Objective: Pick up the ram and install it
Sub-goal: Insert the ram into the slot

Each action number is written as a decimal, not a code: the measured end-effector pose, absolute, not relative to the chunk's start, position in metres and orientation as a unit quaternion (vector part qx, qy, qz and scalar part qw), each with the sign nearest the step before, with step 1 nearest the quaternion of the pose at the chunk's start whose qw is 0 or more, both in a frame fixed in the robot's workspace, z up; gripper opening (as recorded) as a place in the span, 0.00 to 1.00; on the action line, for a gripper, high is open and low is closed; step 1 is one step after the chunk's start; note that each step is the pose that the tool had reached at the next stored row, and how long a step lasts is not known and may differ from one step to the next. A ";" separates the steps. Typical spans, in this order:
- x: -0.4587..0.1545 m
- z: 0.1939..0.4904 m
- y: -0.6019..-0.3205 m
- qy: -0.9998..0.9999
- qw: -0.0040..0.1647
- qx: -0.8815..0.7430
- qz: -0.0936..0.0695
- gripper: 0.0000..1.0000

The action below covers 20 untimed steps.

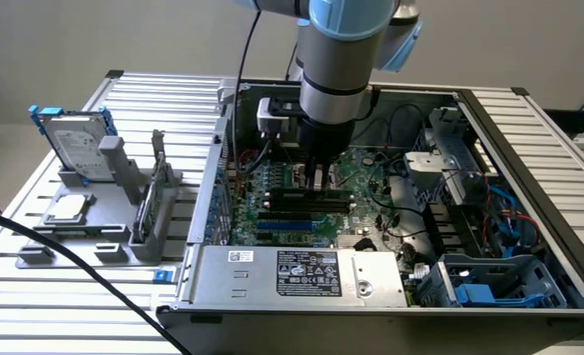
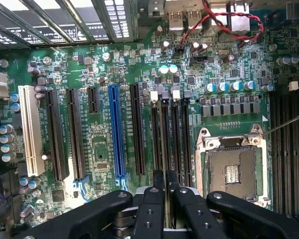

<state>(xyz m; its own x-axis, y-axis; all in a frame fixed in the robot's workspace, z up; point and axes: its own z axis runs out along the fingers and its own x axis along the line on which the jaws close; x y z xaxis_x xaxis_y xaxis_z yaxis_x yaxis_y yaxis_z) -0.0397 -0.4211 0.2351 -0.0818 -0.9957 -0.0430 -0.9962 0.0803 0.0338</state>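
Wrist view: gripper (image 2: 165,185) closed on the ram (image 2: 165,144), edge-on over the motherboard (image 2: 99,144) slots

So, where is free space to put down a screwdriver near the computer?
Bare slatted table lies on the exterior view's right of the computer case, and in front of the grey fixture, where a black cable crosses. Inside the case it is crowded: the gripper, holding the ram, hangs over the motherboard slots.
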 end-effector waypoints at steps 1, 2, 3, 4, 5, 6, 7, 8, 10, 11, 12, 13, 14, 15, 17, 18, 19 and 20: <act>-0.040 0.234 -0.421 0.735 0.004 -0.678 0.027 0.15; -0.040 0.234 -0.421 0.735 0.004 -0.678 0.027 0.15; -0.040 0.233 -0.421 0.735 0.004 -0.678 0.027 0.15; -0.040 0.232 -0.421 0.735 0.004 -0.678 0.027 0.15; -0.040 0.232 -0.421 0.735 0.004 -0.678 0.027 0.15; -0.039 0.231 -0.421 0.734 0.003 -0.678 0.027 0.15; -0.039 0.230 -0.421 0.734 0.003 -0.678 0.027 0.15; -0.039 0.230 -0.421 0.734 0.003 -0.678 0.027 0.15; -0.039 0.229 -0.421 0.734 0.002 -0.678 0.027 0.15; -0.039 0.229 -0.421 0.734 0.002 -0.678 0.028 0.15; -0.039 0.229 -0.421 0.734 0.002 -0.679 0.028 0.15; -0.038 0.228 -0.421 0.734 0.002 -0.679 0.028 0.15; -0.038 0.228 -0.421 0.734 0.002 -0.679 0.028 0.15; -0.038 0.228 -0.421 0.734 0.001 -0.679 0.028 0.15; -0.038 0.228 -0.421 0.733 0.001 -0.679 0.028 0.15; -0.038 0.228 -0.421 0.733 0.001 -0.679 0.028 0.15; -0.038 0.227 -0.422 0.733 0.001 -0.680 0.028 0.15; -0.038 0.226 -0.422 0.733 0.001 -0.680 0.028 0.15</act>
